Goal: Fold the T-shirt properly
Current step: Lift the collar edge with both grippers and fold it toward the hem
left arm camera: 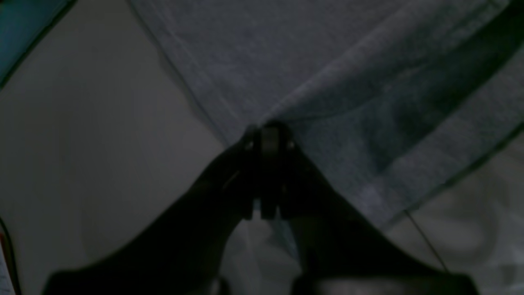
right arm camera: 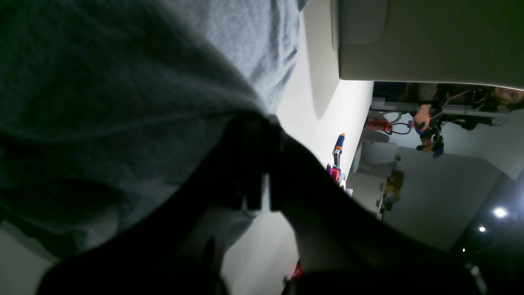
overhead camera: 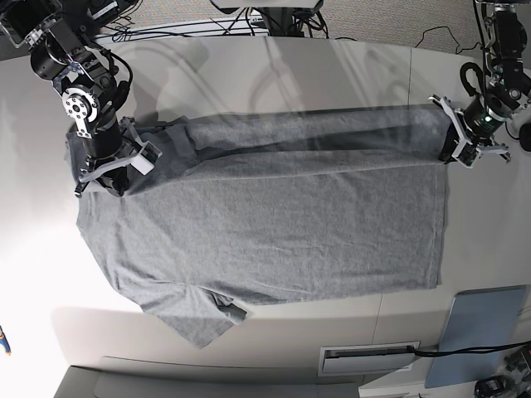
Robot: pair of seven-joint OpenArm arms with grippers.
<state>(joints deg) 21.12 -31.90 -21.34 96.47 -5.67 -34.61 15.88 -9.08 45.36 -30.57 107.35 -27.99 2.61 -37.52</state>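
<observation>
The heather-grey T-shirt lies spread across the white table, plain side up, with one sleeve pointing at the near edge. Its far edge is lifted off the table and stretched between both grippers, looking blurred. My left gripper, on the right in the base view, is shut on the shirt's corner there. In the left wrist view that gripper pinches a hemmed fold of the T-shirt. At the left of the base view my right gripper is shut on the shirt. In the right wrist view the T-shirt hangs from this gripper's closed fingertips.
A grey flat panel lies at the table's near right corner, with a white slotted box beside it. Cables trail at the far edge. An orange-and-blue object sits near the table edge in the right wrist view.
</observation>
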